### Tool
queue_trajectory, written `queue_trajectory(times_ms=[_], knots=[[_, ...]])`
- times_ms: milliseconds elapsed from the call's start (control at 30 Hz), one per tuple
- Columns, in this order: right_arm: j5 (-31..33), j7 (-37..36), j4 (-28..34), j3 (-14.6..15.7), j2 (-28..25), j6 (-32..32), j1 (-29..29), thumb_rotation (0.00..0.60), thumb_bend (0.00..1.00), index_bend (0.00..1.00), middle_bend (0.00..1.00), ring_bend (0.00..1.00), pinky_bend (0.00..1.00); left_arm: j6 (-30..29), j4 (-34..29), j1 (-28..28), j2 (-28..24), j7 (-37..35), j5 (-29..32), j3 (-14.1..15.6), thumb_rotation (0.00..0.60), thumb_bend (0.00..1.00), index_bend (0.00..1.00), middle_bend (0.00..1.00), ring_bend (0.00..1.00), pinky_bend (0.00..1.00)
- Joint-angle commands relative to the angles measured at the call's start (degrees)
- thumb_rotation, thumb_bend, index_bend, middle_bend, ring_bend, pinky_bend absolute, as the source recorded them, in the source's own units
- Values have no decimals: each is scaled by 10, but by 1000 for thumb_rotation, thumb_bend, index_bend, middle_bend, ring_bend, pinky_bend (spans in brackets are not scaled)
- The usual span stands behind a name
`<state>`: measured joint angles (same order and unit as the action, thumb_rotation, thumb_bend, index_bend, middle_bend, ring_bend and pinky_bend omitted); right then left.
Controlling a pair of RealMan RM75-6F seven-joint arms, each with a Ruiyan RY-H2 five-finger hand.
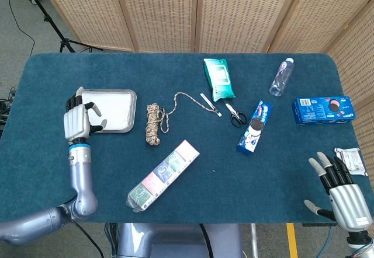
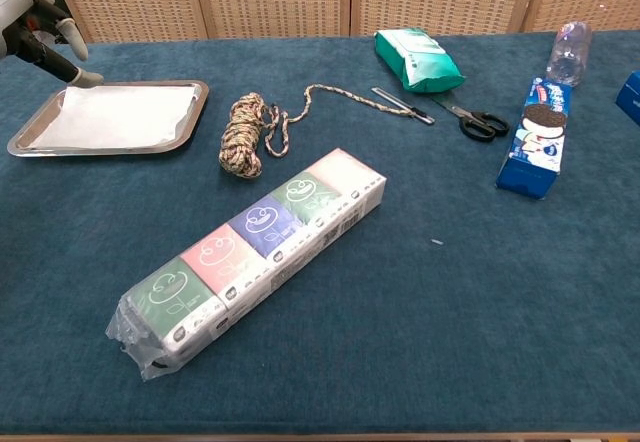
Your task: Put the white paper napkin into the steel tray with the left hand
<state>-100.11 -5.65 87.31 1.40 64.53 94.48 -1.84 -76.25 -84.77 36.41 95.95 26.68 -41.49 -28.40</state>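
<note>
The white paper napkin [image 2: 118, 115] lies flat inside the steel tray [image 2: 180, 132] at the table's left. In the head view the napkin [image 1: 114, 111] shows in the tray [image 1: 131, 111] just right of my left hand [image 1: 78, 121]. That left hand [image 2: 35, 34] hovers above the tray's left end with fingers spread and nothing in it. My right hand [image 1: 342, 192] stays open near the table's front right corner, far from the tray.
A coiled rope [image 1: 154, 124] lies right of the tray. A long pack of tissue packets [image 1: 163, 175] sits in front. Further right are a green wipes pack [image 1: 218, 78], scissors [image 1: 235, 114], cookie packs [image 1: 255, 126], a blue box [image 1: 324, 110] and a bottle [image 1: 280, 77].
</note>
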Motion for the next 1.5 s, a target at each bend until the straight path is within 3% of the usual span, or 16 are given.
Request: queue_trajectory(times_ms=[33, 267, 600, 1033, 1500], knots=[[0, 0, 0, 0, 0, 0, 0, 600, 0, 0, 0, 0, 0, 18, -30, -14, -22, -16, -7, 15, 597, 236, 608, 0, 0, 0], [0, 2, 0, 0, 0, 1, 1, 600, 0, 0, 0, 0, 0, 13, -90, -53, -68, -60, -50, 45, 598, 238, 476, 0, 0, 0], [0, 11, 2, -1, 3, -1, 1, 600, 0, 0, 0, 0, 0, 0, -148, -149, -152, -234, -163, 100, 600, 239, 359, 0, 0, 0], [5, 29, 7, -3, 8, -9, -1, 600, 0, 0, 0, 0, 0, -19, -163, -230, -217, -358, -254, 163, 599, 239, 351, 0, 0, 0], [14, 37, 9, -6, 10, -12, -1, 600, 0, 0, 0, 0, 0, -36, -170, -270, -246, -424, -303, 192, 600, 239, 350, 0, 0, 0]])
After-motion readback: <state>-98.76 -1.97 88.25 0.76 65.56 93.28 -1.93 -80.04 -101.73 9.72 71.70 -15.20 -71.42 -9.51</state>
